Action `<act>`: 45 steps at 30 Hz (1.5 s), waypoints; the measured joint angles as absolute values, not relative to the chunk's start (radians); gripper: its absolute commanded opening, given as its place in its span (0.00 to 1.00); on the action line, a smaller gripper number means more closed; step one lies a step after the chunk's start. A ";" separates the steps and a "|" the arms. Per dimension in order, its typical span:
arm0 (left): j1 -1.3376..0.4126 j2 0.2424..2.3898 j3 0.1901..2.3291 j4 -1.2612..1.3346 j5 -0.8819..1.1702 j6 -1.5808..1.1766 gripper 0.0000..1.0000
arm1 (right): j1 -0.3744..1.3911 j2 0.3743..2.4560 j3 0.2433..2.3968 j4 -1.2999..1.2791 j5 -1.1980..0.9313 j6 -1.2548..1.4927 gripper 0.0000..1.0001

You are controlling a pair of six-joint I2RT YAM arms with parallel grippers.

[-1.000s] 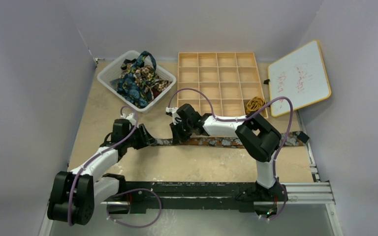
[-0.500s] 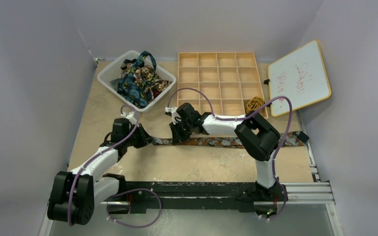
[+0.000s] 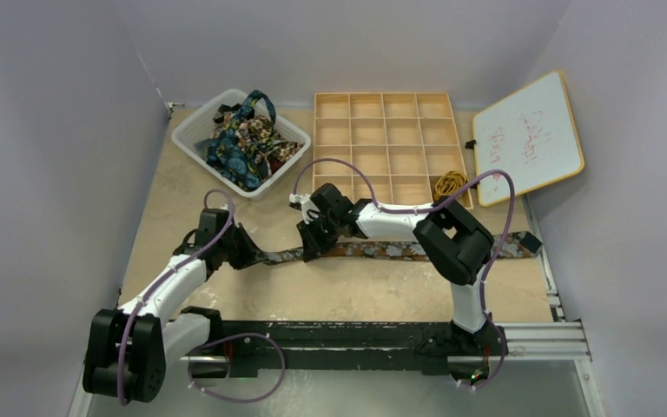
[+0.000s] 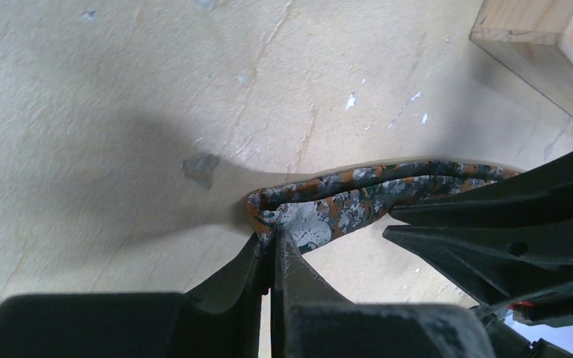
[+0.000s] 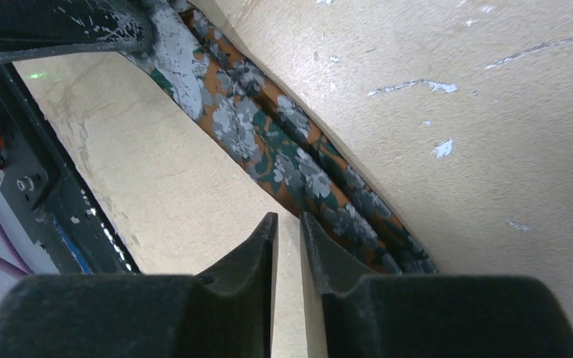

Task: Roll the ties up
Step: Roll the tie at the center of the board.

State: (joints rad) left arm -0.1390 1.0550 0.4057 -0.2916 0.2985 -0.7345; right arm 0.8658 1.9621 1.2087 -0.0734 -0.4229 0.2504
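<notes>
Now the left gripper (image 4: 272,240) has its jaws pinching the tie's (image 4: 343,201) folded end on the table (image 3: 347,291) near the wooden tray (image 3: 382,94); the right gripper (image 5: 286,220) has its jaws barely apart.

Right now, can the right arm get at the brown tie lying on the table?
Probably yes: the right gripper hangs just beside the tie, with nothing between them; the left gripper pinches only its folded end.

left arm (image 3: 169,282), right arm (image 3: 395,221): white links, black joints | cables (image 3: 334,160): purple | jaws: black, scuffed
</notes>
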 measured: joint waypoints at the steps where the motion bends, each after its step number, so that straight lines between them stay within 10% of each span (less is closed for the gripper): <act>1: -0.139 1.048 0.406 -0.307 0.291 -0.746 0.00 | 0.866 1.962 1.209 -0.078 -0.427 0.249 0.24; 25: -0.140 1.059 0.407 -0.355 0.220 -0.797 0.00 | 0.883 1.967 1.230 -0.030 -0.284 0.400 0.19; 45: -0.140 1.018 0.422 -0.368 0.241 -0.739 0.00 | 0.877 1.155 0.693 0.240 -0.060 0.482 0.76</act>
State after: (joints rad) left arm -0.1398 1.0183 0.4225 -0.3679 0.2413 -0.7395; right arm 0.8772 1.1545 0.6933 0.2401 -0.0601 0.4824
